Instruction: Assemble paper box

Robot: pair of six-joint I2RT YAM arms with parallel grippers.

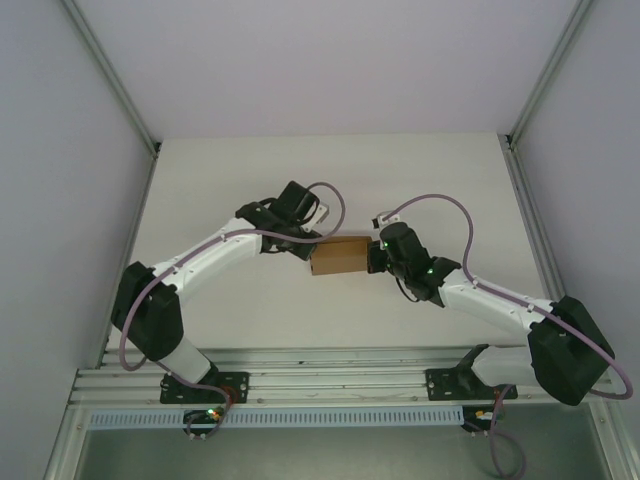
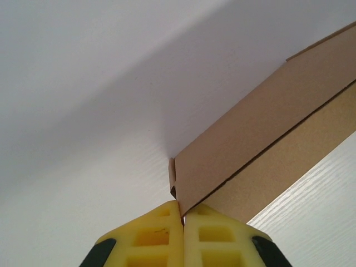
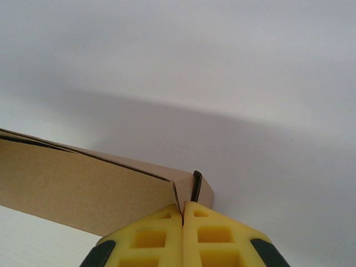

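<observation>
Pinching a thin cardboard wall, the left gripper (image 2: 182,214) has its yellow fingers (image 2: 150,233) pressed together on one end corner of the paper box (image 2: 250,161). The right gripper (image 3: 183,210) is clamped the same way on the wall at the opposite end. Between them the box sits as a shallow brown rectangle near the middle of the white table (image 1: 250,170), its long sides running from one gripper to the other. Whether it rests on the surface or hangs just above it I cannot tell.

The step looks like a two-handed hold for squaring or seating the end flaps. Done well, both arms would move together and level. Pulling apart or twisting could tear the thin wall or slip it from the pads.

No brand, label or print shows on the plain cardboard.
</observation>
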